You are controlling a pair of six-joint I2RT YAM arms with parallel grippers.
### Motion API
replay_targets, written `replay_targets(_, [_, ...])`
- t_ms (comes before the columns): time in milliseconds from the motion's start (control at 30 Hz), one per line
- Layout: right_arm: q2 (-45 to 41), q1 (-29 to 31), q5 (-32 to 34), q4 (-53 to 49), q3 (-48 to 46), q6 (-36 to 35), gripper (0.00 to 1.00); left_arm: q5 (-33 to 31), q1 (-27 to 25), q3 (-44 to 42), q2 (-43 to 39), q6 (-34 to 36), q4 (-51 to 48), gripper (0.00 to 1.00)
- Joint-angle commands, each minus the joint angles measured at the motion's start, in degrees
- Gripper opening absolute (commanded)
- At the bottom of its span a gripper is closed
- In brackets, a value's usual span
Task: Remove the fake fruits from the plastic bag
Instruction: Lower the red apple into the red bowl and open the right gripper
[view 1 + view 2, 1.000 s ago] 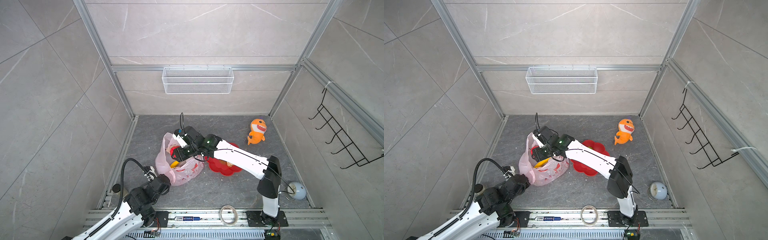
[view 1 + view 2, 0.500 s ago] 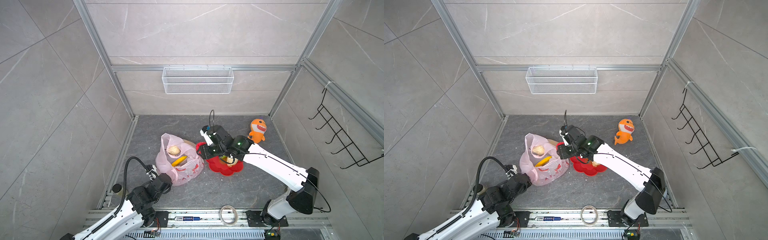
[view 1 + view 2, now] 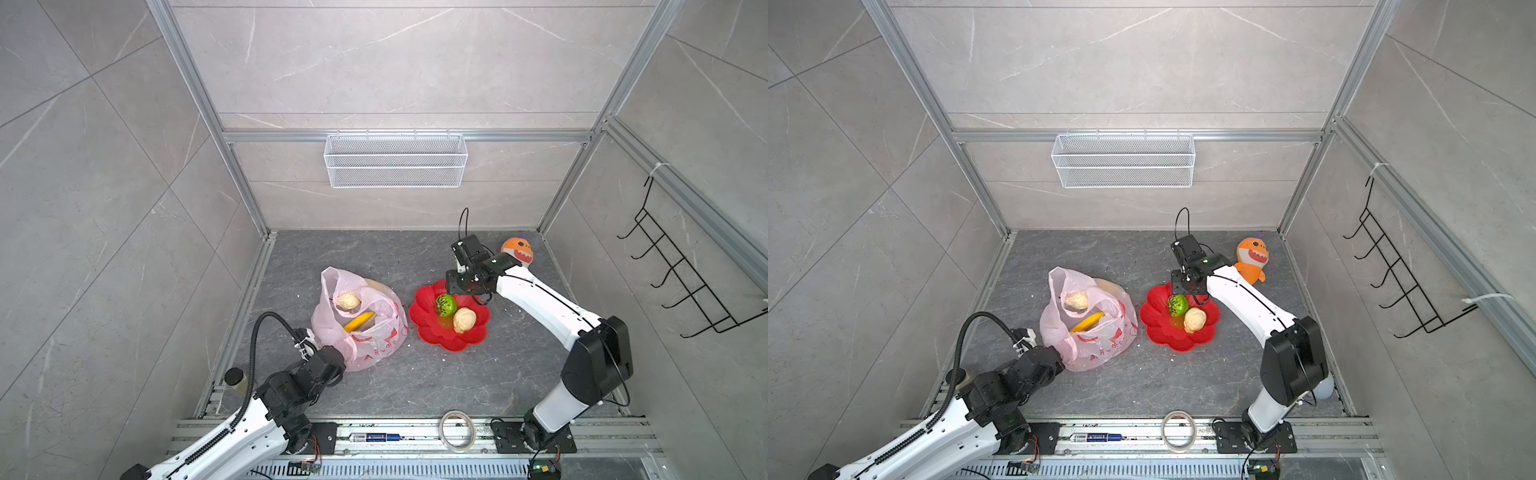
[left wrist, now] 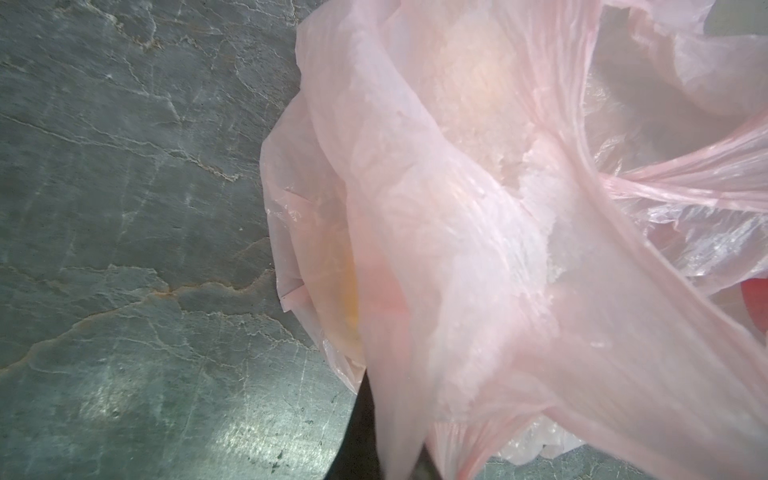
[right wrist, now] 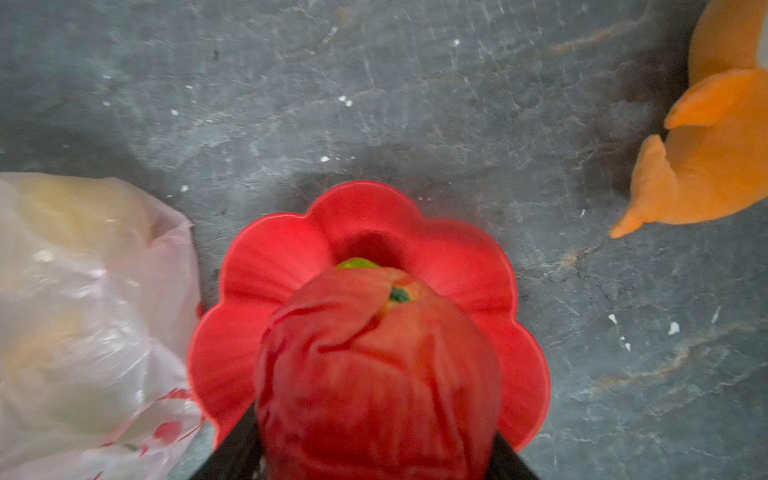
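The pink plastic bag lies open on the grey floor. A cream fruit and a yellow banana show in its mouth. My left gripper is shut on the bag's film at its near left edge. My right gripper is shut on a red fruit, held over the far edge of the red flower-shaped dish. A green bumpy fruit and a second cream fruit lie in the dish.
An orange plush shark stands at the back right, close behind my right gripper. A wire basket hangs on the back wall and a black hook rack on the right wall. A tape roll lies on the front rail.
My right gripper has swung from the bag's mouth to the right, carrying the red fruit to above the dish. The left gripper has kept its hold on the bag.
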Motion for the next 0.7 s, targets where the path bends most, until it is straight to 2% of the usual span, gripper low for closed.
replay_targets(0, [2.93, -1.32, 1.70, -1.43, 2.28, -1.87, 0.47, -1.28, -0.14, 1.80, -0.84, 0.79, -0.51, 0.00])
replay_targets(300, [9.27, -3.93, 2.51, -3.09, 4.29, -2.35, 0.47, -1.11, -0.15, 1.48, -1.08, 0.54, -0.61, 0.00])
replay_targets(667, [10.71, -4.74, 1.83, -2.57, 2.02, -2.62, 0.48, -1.28, -0.19, 1.26, -1.74, 0.30, -1.22, 0.00])
